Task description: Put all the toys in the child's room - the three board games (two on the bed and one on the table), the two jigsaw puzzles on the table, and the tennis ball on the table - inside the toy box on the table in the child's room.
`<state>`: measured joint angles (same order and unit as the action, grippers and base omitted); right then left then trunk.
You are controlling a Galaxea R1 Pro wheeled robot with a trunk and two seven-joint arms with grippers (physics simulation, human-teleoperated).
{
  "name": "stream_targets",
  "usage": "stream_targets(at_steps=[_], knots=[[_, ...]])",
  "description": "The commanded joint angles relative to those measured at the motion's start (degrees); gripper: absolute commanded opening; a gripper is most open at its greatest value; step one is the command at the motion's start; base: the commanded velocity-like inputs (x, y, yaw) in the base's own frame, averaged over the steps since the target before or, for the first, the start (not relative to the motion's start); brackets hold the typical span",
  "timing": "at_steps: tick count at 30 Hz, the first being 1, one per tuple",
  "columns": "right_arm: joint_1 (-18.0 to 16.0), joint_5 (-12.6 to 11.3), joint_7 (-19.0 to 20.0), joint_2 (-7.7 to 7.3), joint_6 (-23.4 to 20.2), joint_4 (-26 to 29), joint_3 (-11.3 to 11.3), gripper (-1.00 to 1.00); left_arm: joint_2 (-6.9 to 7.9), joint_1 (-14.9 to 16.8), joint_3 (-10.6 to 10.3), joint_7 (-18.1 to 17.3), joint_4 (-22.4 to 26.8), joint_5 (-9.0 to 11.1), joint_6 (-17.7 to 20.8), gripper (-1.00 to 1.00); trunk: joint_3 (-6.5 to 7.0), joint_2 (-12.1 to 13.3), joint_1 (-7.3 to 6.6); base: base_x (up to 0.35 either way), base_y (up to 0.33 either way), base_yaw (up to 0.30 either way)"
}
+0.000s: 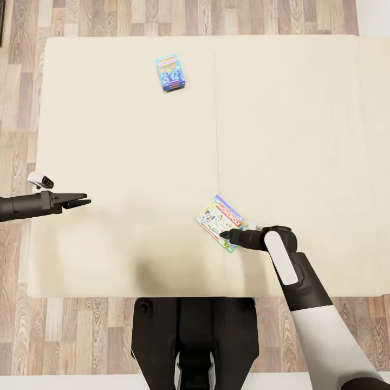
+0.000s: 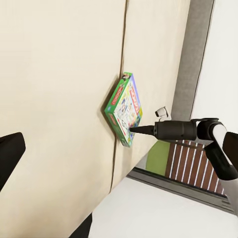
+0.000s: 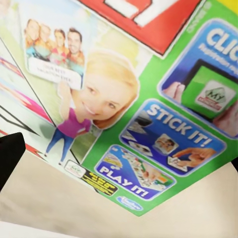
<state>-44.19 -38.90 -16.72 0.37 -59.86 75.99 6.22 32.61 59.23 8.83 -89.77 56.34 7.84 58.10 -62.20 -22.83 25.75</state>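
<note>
Right gripper (image 1: 225, 235) tips touch the white board game (image 1: 219, 223) on the bed (image 1: 108, 135); whether they pinch is unclear; left gripper (image 1: 84, 202) open.

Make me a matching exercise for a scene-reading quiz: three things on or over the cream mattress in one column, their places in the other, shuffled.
Things:
1. small teal-blue game box
2. white game box with multicoloured edges
3. left gripper

Places:
A. at the right gripper's tips, near the mattress's front edge
B. over the mattress's left edge, away from both boxes
C. lying alone far up the mattress, left of its centre seam

Pairs: 1-C, 2-A, 3-B
</note>
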Motion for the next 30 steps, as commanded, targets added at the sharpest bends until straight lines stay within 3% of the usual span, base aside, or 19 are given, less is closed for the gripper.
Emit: stream_targets(at_steps=[1,30], knots=[[-0.02,-0.56,-0.6,0.0,-0.14,0.04,0.05,1.0,0.02,0.01,-0.03,-0.23,0.0,-0.02,0.61,1.0,-0.06,-0.09,0.04,0.0,0.0,0.002],[-0.02,-0.56,-0.6,-0.03,-0.14,-0.1,0.11,1.0,0.0,0.01,-0.04,-0.23,-0.01,-0.02,0.7,1.0,-0.06,-0.09,0.04,0.0,0.024,0.0]])
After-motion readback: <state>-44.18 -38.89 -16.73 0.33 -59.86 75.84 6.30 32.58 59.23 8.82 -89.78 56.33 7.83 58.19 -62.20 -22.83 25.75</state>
